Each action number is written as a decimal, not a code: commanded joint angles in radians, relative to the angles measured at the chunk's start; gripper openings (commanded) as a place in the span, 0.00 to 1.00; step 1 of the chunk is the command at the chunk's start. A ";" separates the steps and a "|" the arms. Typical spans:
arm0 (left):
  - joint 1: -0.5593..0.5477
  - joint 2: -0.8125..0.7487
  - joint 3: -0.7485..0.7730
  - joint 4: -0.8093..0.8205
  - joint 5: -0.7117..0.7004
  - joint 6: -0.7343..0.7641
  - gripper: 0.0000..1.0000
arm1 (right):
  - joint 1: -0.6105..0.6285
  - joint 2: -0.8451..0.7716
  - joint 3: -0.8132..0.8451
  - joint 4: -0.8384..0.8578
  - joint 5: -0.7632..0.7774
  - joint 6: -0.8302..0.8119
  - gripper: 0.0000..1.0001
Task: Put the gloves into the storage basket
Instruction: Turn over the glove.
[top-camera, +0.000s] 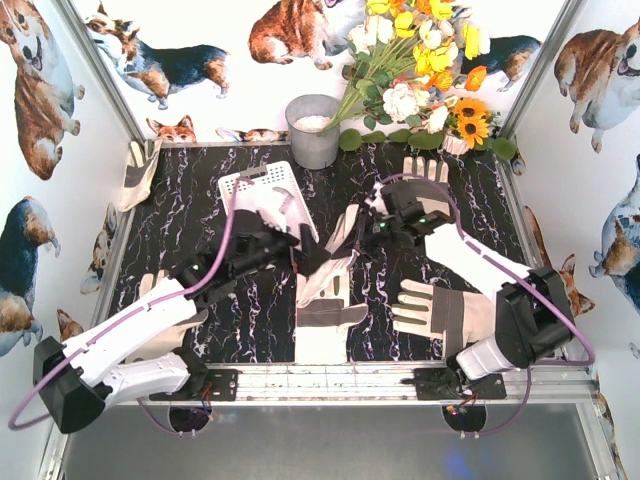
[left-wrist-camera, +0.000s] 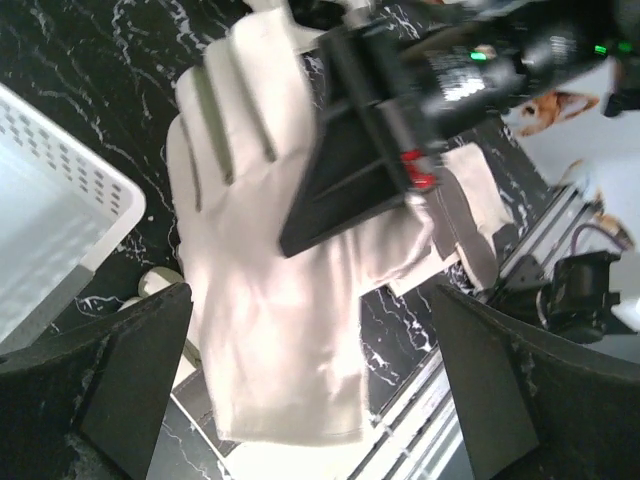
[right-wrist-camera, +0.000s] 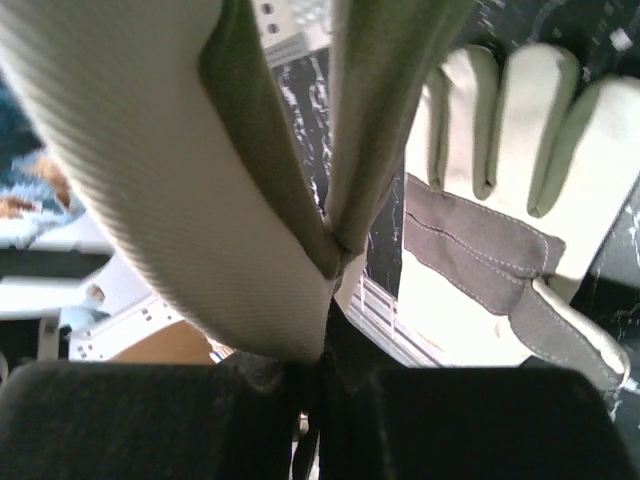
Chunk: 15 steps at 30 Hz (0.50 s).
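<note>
The white slotted storage basket (top-camera: 258, 186) stands at the back left of the table; its corner shows in the left wrist view (left-wrist-camera: 60, 220). No glove lies over its near right corner. My right gripper (top-camera: 373, 228) is shut on a glove (top-camera: 340, 243) and holds it off the table just right of the basket; its fabric fills the right wrist view (right-wrist-camera: 190, 170) above my right gripper (right-wrist-camera: 322, 365). My left gripper (top-camera: 287, 246) is open beside this hanging glove (left-wrist-camera: 270, 300), its fingers (left-wrist-camera: 140, 370) apart on either side without touching it.
More gloves lie on the table: one at centre front (top-camera: 325, 312), one at the right (top-camera: 442, 310), one at the back right (top-camera: 425, 168), one under the left arm (top-camera: 152, 287). A grey metal bucket (top-camera: 313, 130) and flowers (top-camera: 420, 70) stand at the back.
</note>
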 joint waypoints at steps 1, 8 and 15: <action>0.126 -0.026 -0.104 0.172 0.203 -0.224 1.00 | -0.015 -0.077 0.029 0.124 -0.163 -0.211 0.00; 0.222 -0.038 -0.208 0.344 0.328 -0.363 1.00 | -0.015 -0.179 0.033 0.181 -0.301 -0.367 0.00; 0.270 -0.051 -0.278 0.460 0.412 -0.432 1.00 | -0.015 -0.228 0.015 0.338 -0.429 -0.336 0.00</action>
